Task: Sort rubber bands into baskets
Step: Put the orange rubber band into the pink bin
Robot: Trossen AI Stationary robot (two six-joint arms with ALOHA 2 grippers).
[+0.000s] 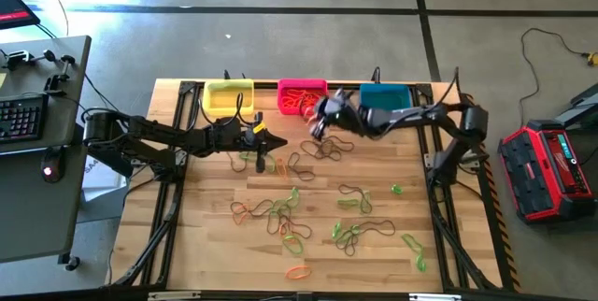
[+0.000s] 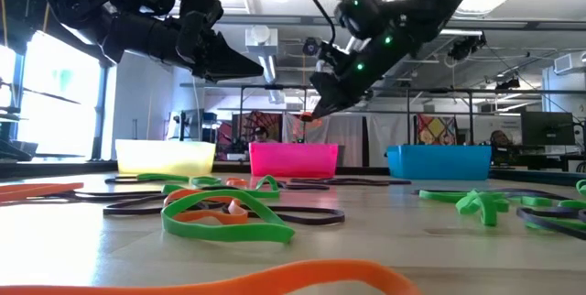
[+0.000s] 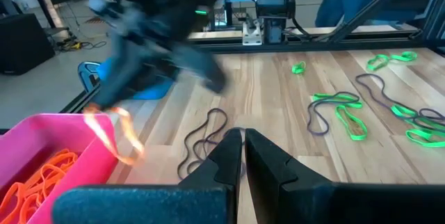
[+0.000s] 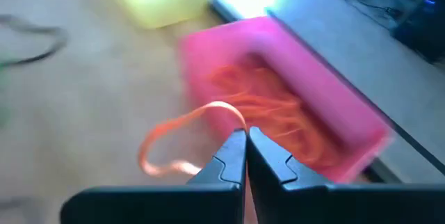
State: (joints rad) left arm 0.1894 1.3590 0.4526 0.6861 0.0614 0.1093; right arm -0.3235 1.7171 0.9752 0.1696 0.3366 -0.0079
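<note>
An orange rubber band (image 4: 182,130) hangs pinched in the closed fingers of the right gripper (image 4: 245,135), carried just beside the pink basket (image 1: 301,89), probably because that bin already holds the other orange bands. The left gripper (image 1: 263,136) hovers with fingers pressed together near the yellow basket (image 1: 228,98), and though the view is blurred, it seems to hold nothing. Green, orange and dark rubber bands (image 1: 290,209) lie scattered over the table (image 1: 210,236); the teal basket (image 1: 384,94) stands at the far edge.

Above the pink-magenta rectangular plastic basket (image 1: 301,94) my way is open; my left hand (image 1: 264,136) hangs just beside, over the wooden desk (image 1: 224,245).
</note>
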